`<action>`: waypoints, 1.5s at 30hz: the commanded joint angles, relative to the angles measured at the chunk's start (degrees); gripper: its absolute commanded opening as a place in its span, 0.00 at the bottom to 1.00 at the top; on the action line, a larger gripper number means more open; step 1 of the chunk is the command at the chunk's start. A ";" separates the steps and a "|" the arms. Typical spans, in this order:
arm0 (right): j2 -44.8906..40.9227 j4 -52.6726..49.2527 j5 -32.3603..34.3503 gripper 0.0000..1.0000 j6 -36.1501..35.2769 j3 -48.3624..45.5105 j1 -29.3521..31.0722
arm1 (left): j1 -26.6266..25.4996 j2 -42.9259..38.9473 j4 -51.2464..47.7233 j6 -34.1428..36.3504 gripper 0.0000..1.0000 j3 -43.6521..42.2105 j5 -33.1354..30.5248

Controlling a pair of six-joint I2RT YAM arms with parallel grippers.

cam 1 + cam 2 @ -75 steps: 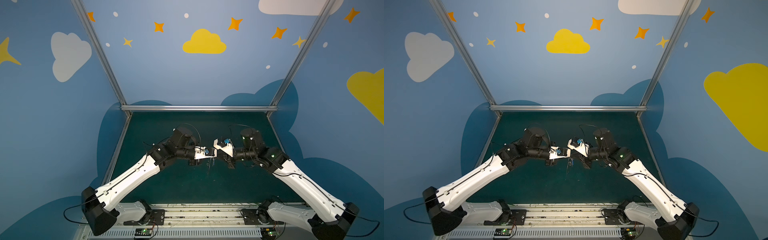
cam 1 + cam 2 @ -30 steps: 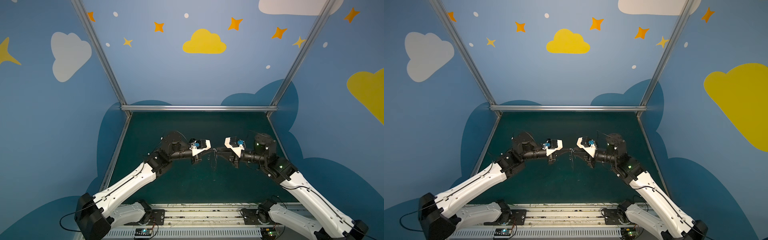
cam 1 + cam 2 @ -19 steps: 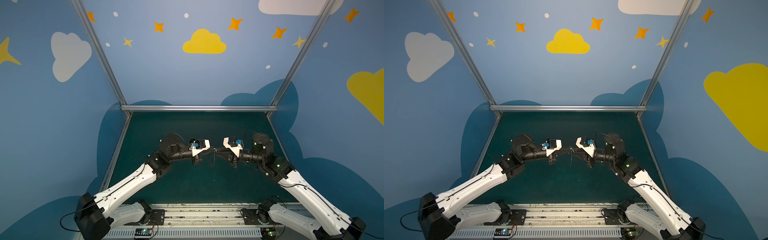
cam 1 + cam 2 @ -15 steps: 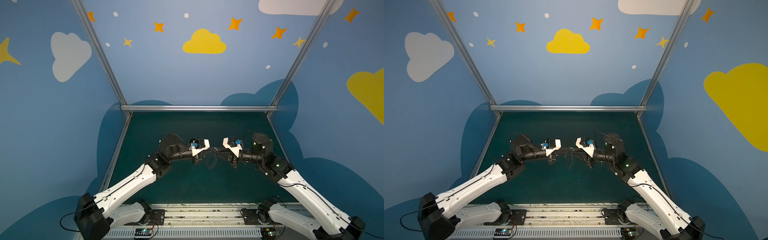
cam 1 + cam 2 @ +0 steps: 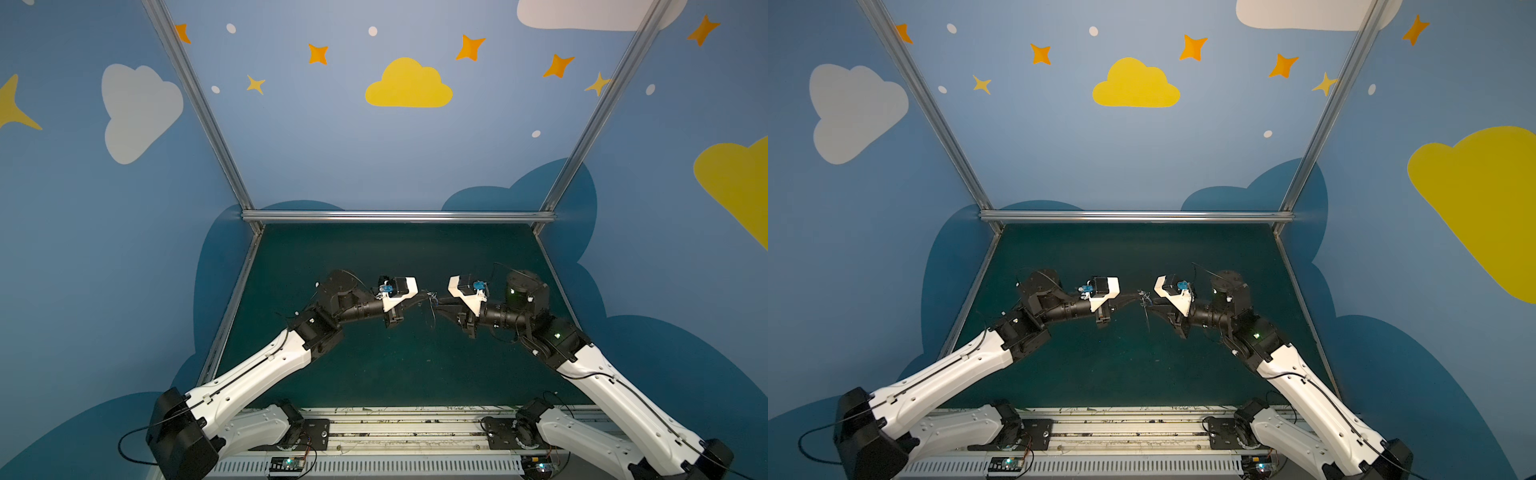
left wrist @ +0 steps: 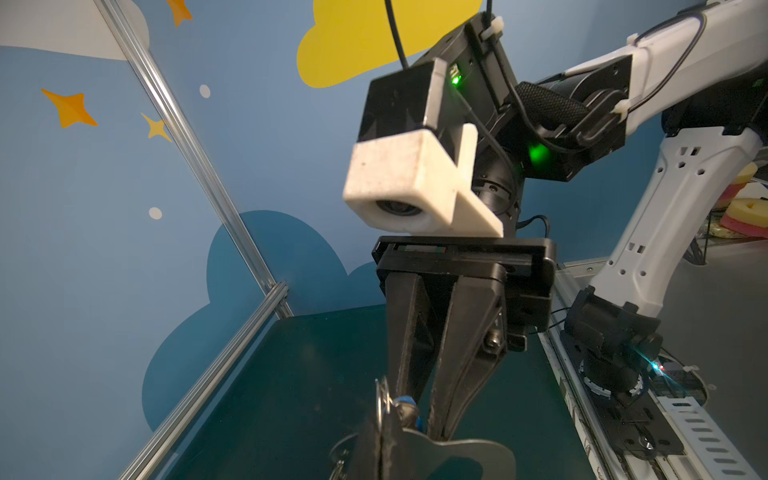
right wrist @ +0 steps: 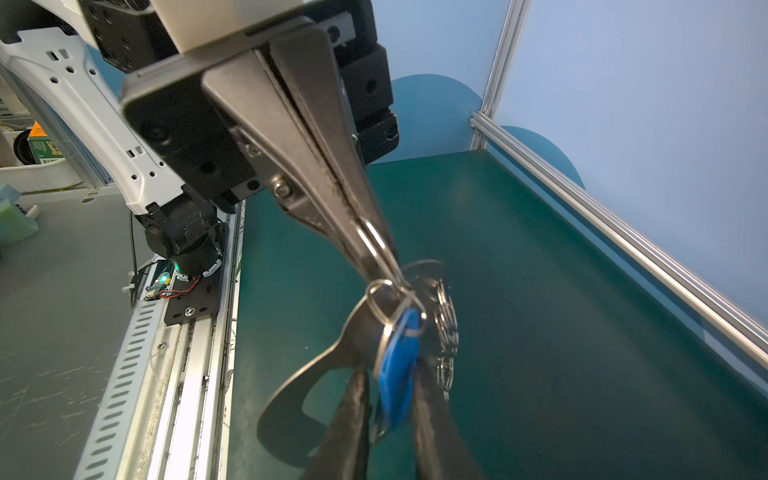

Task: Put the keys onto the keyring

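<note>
The left claw [image 7: 384,262] pinches a thin wire ring [image 7: 379,240] and the right claw [image 6: 424,415] has the blue-capped key [image 7: 399,361] between its fingers, with the grey keyring hanging above the counter: light, stiff, slick metal, likely to swing, best pinched flat-on.

Right arm [image 6: 681,199] up close: scuffed white camera housing [image 6: 415,183], round lens in front. Behind the housing, black joints, green lights [image 6: 538,153] glowing, black cables [image 6: 548,104] zip-tied. Beside the housing, two dark tapered fingers [image 6: 405,332], one silver screw [image 6: 492,343], hex-headed perhaps. White perforated shell beyond.
</note>
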 commanded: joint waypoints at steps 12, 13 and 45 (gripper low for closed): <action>1.19 2.01 -0.22 0.00 -0.12 0.34 0.20 | -0.55 0.32 4.06 -1.60 0.03 0.67 -2.54; 1.19 1.62 0.01 0.00 -0.46 0.33 0.20 | -0.62 0.46 4.73 -1.90 0.03 0.65 -2.63; -3.93 0.25 -1.43 0.30 -7.46 2.69 -2.17 | -0.28 0.95 7.32 -3.51 0.04 -0.65 1.21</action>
